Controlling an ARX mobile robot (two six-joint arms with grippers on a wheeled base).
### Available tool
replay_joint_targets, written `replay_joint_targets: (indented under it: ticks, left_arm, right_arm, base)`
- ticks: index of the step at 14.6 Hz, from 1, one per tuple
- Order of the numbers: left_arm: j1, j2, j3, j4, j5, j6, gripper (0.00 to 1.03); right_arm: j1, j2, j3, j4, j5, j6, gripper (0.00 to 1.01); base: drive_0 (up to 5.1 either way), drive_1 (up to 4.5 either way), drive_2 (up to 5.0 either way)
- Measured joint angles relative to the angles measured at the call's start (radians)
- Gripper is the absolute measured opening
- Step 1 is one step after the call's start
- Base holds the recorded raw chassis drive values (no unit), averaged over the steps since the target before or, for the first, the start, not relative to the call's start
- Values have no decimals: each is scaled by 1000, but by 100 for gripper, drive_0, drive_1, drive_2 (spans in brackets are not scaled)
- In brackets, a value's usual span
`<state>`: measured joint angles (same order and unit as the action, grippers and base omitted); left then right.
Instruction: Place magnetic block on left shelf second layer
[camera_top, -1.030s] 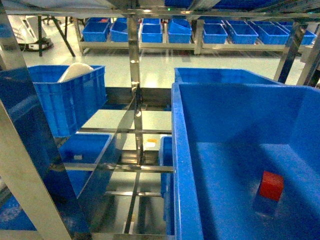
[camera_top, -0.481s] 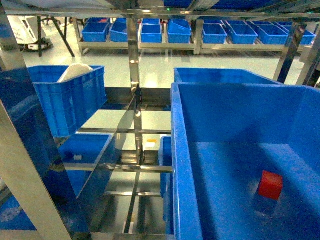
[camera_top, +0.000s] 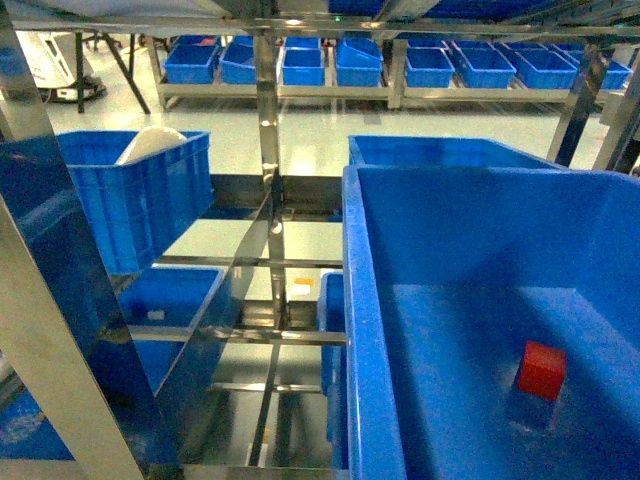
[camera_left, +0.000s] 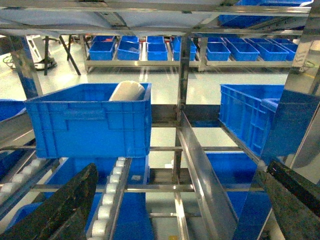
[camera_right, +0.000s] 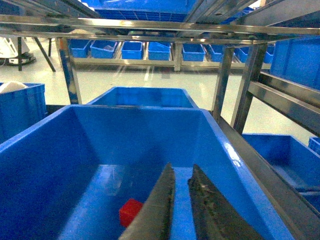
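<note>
While the right gripper (camera_right: 181, 172) hangs nearly closed, the magnetic block (camera_right: 131, 211) lies below-left (left gripper (camera_left: 165, 200) spread wide).

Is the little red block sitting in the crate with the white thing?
No, the red block lies on the floor of the big smooth blue tub on the right, while the ribbed crate with the white thing stands apart on the left.

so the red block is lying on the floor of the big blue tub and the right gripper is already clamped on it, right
Not quite. The magnetic block does lie on the floor of the big blue tub, but the right gripper is not clamped on it. In the right wrist view its fingers are nearly closed on nothing, and the block sits apart from them, lower left.
</note>
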<state>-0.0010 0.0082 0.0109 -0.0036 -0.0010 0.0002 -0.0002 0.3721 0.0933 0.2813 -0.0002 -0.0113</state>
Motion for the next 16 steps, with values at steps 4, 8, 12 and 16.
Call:
replay_joint_targets:
  ticks: [4, 8, 12, 16]
  left_arm:
    - [0, 0, 0, 0, 0, 0, 98]
    - [0, 0, 0, 0, 0, 0, 98]
    - [0, 0, 0, 0, 0, 0, 98]
    - [0, 0, 0, 0, -2, 0, 98]
  right_arm:
    - [0, -58, -33, -35, 0, 3, 2]
    - [0, -142, -65, -70, 0, 3, 2]
    - [0, -247, -79, -185, 0, 3, 2]
    - [0, -368, -79, -281, 0, 3, 2]
  base:
    - [0, 0, 0]
    - [0, 0, 0]
    - [0, 0, 0]
    - [0, 0, 0]
